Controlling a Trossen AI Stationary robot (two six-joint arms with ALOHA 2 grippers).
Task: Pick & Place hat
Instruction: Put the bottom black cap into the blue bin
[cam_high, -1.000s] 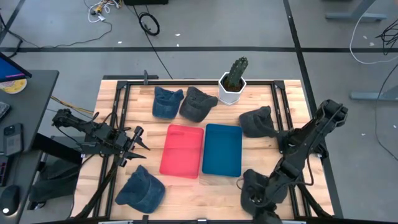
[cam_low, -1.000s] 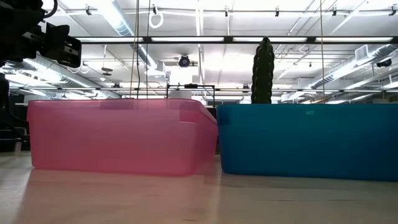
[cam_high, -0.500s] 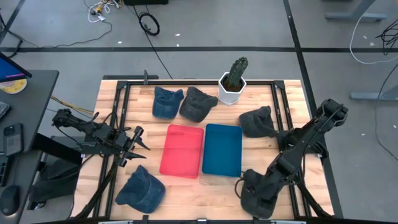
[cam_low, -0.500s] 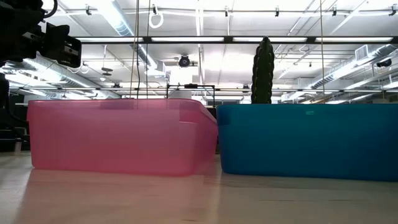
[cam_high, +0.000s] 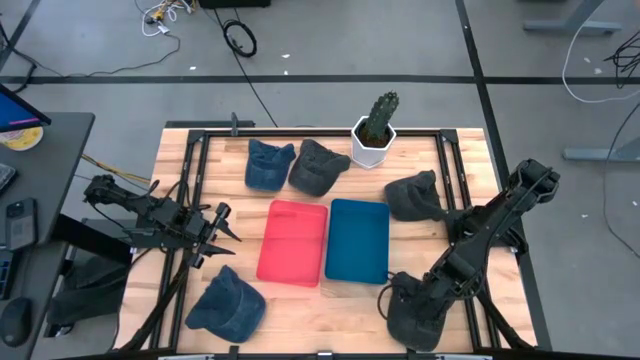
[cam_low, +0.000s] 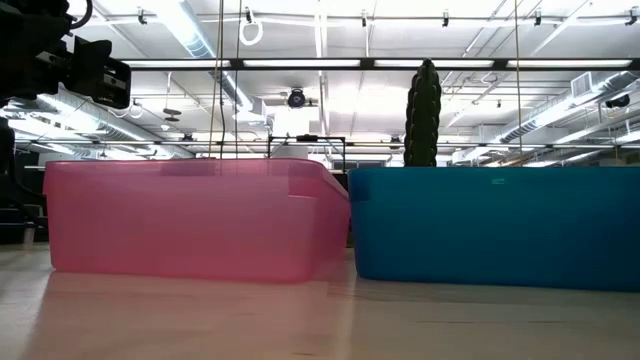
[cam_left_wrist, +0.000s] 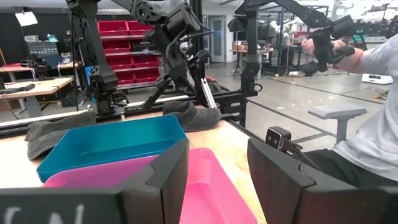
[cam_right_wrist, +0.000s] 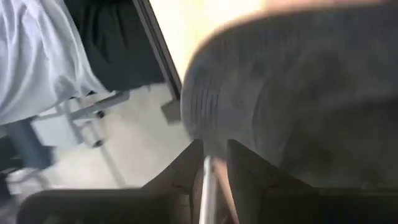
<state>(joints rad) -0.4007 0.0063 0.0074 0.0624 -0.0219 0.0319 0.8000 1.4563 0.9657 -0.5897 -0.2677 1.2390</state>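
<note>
Several hats lie on the table in the high view: a dark grey hat (cam_high: 408, 312) at the near right, a grey one (cam_high: 413, 195) at the right, a blue one (cam_high: 225, 305) at the near left, and a blue (cam_high: 268, 165) and a grey one (cam_high: 318, 167) at the far side. A red bin (cam_high: 293, 241) and a blue bin (cam_high: 357, 241) stand mid-table. My right gripper (cam_right_wrist: 208, 177) is down at the dark grey hat (cam_right_wrist: 298, 93), its fingers nearly together. My left gripper (cam_high: 225, 225) waits open, left of the red bin. My right gripper meets the dark grey hat at its edge (cam_right_wrist: 202, 134), slanting down from the table's right side. The fingers (cam_right_wrist: 249, 177) stand almost together with only a thin pale strip between them. The hat's crown lies on the table. Which layer is pinched is hidden by the fingers.
A potted cactus (cam_high: 375, 135) stands at the far edge behind the bins. A black frame (cam_high: 195, 150) rims the tabletop. A person (cam_left_wrist: 373, 93) sits beyond the table in the left wrist view. Bare wood (cam_high: 330, 305) shows near the bins.
My right arm has moved down and toward the far edge over the dark grey hat. The hat has shifted slightly under it toward the near edge.
</note>
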